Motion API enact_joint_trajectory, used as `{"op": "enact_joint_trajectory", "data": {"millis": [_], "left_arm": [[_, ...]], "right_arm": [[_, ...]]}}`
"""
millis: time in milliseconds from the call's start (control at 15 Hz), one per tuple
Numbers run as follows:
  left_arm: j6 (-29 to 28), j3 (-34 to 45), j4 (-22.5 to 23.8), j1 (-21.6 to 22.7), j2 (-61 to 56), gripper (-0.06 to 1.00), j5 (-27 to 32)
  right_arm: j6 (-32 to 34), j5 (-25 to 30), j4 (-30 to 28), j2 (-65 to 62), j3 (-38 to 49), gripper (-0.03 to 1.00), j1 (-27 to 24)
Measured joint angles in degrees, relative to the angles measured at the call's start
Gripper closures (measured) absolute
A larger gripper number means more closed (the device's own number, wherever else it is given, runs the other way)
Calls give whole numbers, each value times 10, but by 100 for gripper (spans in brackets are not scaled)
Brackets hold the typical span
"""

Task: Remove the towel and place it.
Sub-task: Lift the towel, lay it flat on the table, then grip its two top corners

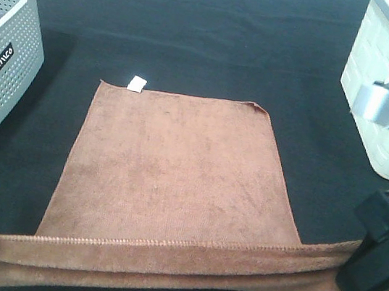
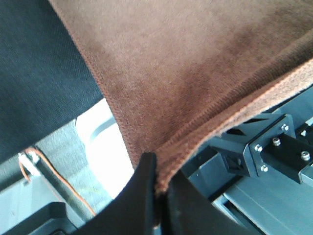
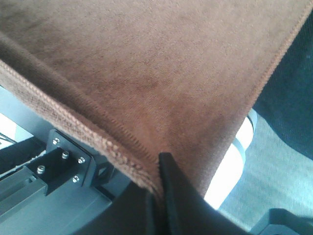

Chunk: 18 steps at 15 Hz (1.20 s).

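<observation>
Towel [image 1: 175, 179] lies mostly flat on the black-clothed table [image 1: 197, 29], white tag [image 1: 137, 83] at its far corner, near hem lifted and stretched. The high view shows only my right fingers [image 1: 373, 260], at the near right corner. The wrist views show the grip itself: my left fingers [image 2: 144, 176] clamped tight on one near corner, my right fingers clamped on the other.

Brown towel [image 1: 176, 172] on black cloth [image 1: 196, 36], grey basket [image 1: 1, 65] beside.
</observation>
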Motion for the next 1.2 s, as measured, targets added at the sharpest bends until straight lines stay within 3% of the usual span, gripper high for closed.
{"op": "enact_joint_trajectory", "data": {"millis": [667,800,1000,1200], "left_arm": [[19,1,-4,2,100,94,0],[32,2,-6,1,112,94,-4],[38,2,-6,-58,135,94,-9],[19,2,-6,-125,137,94,-17]], "right_arm": [[-5,-8,3,120,0,96,-1],[-5,-28,2,140,0,96,22],[1,-77,12,186,1,96,120],[15,-84,6,211,2,96,163]]}}
